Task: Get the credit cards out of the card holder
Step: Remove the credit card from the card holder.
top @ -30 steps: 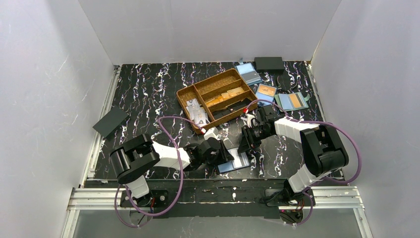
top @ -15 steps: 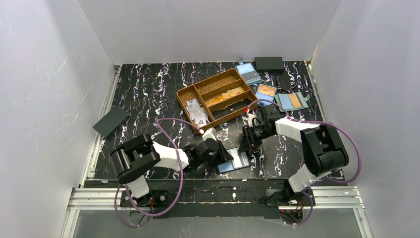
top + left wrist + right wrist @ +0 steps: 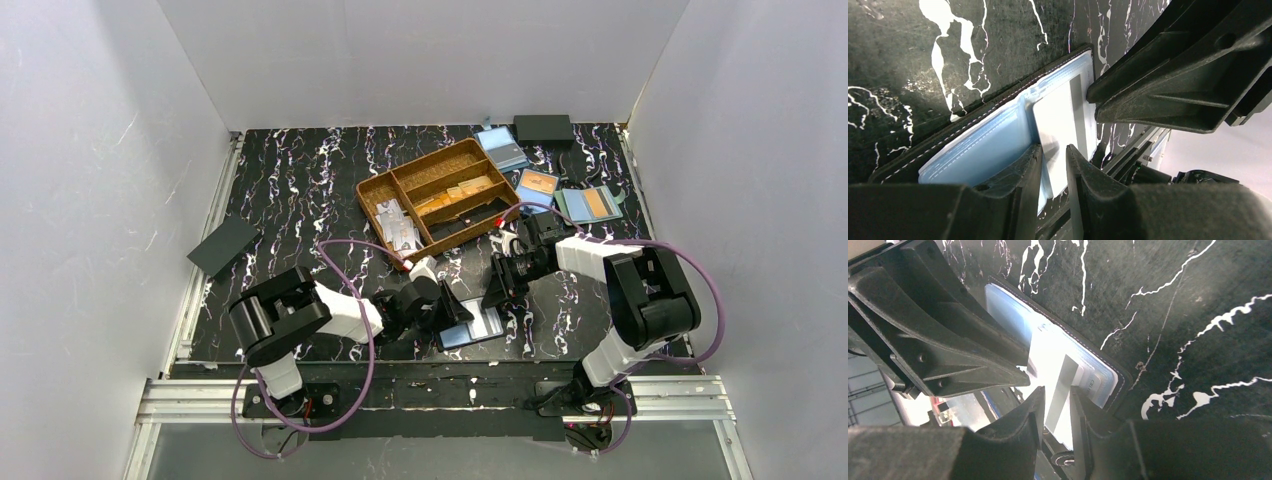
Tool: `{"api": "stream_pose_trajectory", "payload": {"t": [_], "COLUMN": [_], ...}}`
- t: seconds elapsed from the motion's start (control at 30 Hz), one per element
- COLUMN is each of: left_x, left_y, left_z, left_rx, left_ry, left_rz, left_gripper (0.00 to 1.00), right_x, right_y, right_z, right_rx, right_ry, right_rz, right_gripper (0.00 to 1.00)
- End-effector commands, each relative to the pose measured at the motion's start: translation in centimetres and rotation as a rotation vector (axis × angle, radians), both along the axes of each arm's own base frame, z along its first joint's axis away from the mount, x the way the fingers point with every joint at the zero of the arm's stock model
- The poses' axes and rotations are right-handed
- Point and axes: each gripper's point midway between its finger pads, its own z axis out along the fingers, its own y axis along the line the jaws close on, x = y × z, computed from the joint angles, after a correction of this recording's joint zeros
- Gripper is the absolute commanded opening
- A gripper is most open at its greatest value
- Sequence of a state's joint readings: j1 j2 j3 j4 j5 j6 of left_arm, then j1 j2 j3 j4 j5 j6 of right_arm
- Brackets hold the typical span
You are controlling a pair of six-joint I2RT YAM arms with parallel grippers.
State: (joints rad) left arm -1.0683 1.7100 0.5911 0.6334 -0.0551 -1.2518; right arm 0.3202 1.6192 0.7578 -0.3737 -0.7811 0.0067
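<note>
At the near edge of the black marbled table (image 3: 300,190), just ahead of the two arm bases, we see the card holder (image 3: 478,328) lying open and flat between the two grippers. The left gripper (image 3: 1054,150) reaches in low from the left. Its jaws are nearly together and its tips are at the mouth of a pocket in the pale blue lining. We judge it is set there to pin the holder so it cannot slide. The right gripper (image 3: 1055,392) meets it from the far right side, its tips close to the left one's. Its jaws are also narrow, and a credit card (image 3: 1050,357) shows in the gap. This placement looks meant to draw that card out. For neither gripper can we tell whether the fingers pinch anything or only press on it. The holder is a small black bifold with pale stitching along its edge and a light blue lining. The card is whitish with a grey stripe and appears to sit partway out of its pocket. Farther back stands a brown compartment tray (image 3: 410,163). Beyond it to the right lie a blue holder showing an orange card (image 3: 538,185) and a grey-green holder (image 3: 590,204), well apart from the work.
</note>
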Motion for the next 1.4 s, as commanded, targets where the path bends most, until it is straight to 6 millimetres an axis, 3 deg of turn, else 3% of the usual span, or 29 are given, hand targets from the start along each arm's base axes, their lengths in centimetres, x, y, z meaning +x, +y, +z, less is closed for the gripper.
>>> {"api": "stream_pose_trajectory", "payload": {"t": [0.0,0.47,0.93,1.1,1.37], "left_x": [-0.1,-0.2,-0.2,-0.2,-0.3], "left_y": [0.6,0.5,1.0,1.2,2.2], "left_z": [-1.4,-2.2,-2.6,-2.9,-4.1], "left_rx": [0.016,-0.018,-0.041,-0.041,-0.021], "left_ry": [0.038,0.080,0.095,0.100,0.120], "left_rz": [0.015,0.025,0.050,0.057,0.086], "left_gripper": [0.24,0.25,0.23,0.22,0.18], "right_x": [-0.9,-1.5,-1.9,-0.8,1.1], "right_y": [-0.5,0.1,1.2,0.1,-1.1], "right_z": [-1.3,-1.2,0.6,-0.8,1.0], "right_rx": [-0.044,-0.004,0.106,0.007,0.036], "right_ry": [0.056,0.118,0.129,0.079,-0.012], "right_rz": [0.008,0.001,0.038,0.001,-0.067], "right_gripper": [0.34,0.33,0.33,0.33,0.33]}}
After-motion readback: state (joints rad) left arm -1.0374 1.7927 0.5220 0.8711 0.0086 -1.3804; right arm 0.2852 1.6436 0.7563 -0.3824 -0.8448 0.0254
